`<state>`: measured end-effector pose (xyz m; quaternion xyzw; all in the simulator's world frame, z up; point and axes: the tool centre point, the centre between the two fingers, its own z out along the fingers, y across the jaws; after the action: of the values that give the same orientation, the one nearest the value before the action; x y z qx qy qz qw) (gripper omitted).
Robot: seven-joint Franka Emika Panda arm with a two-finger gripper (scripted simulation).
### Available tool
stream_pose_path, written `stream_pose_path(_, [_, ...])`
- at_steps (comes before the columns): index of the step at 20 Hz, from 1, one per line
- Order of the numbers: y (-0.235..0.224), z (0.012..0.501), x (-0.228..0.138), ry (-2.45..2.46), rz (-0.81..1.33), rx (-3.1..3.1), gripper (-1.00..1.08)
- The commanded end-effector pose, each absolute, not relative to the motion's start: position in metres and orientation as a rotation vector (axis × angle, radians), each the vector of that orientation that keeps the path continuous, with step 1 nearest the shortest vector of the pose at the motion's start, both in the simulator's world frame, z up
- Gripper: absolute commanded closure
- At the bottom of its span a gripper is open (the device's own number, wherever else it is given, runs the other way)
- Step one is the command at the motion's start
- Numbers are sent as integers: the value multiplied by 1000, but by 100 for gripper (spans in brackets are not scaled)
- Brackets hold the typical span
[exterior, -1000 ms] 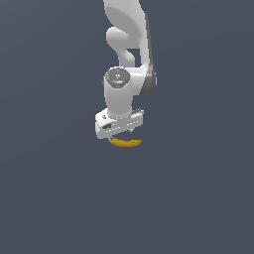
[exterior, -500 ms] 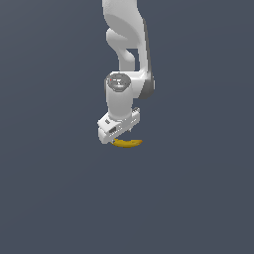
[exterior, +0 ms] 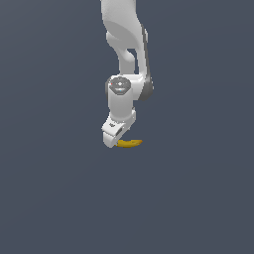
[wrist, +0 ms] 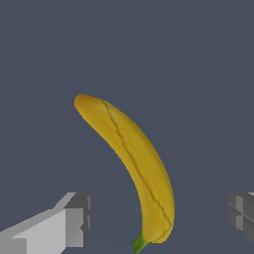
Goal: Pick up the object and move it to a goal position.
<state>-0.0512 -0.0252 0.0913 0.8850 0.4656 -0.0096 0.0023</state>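
Observation:
The banana [wrist: 131,161] is small, curved and yellow, with a green stem tip and a darker orange end. It lies flat on the grey surface. In the exterior view the banana [exterior: 130,143] shows just below and behind my gripper [exterior: 113,140]. In the wrist view my gripper [wrist: 158,218] is open, with one fingertip [wrist: 77,218] on one side of the banana's stem end and the other fingertip [wrist: 241,211] on the far side. The jaws stand wide apart and touch nothing.
A plain dark grey floor [exterior: 198,198] fills both views. The white arm [exterior: 126,44] comes down from above in the exterior view. No other objects or edges show.
The gripper has turned about its wrist and come down closer to the banana. The banana has not moved.

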Motion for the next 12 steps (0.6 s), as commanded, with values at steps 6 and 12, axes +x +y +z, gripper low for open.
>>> stream_pose_path(6, [-22,79,-58,1732,-15,2618,-92])
stream_pose_path(12, [-20,72,-62,1868,-6,2525,-92])
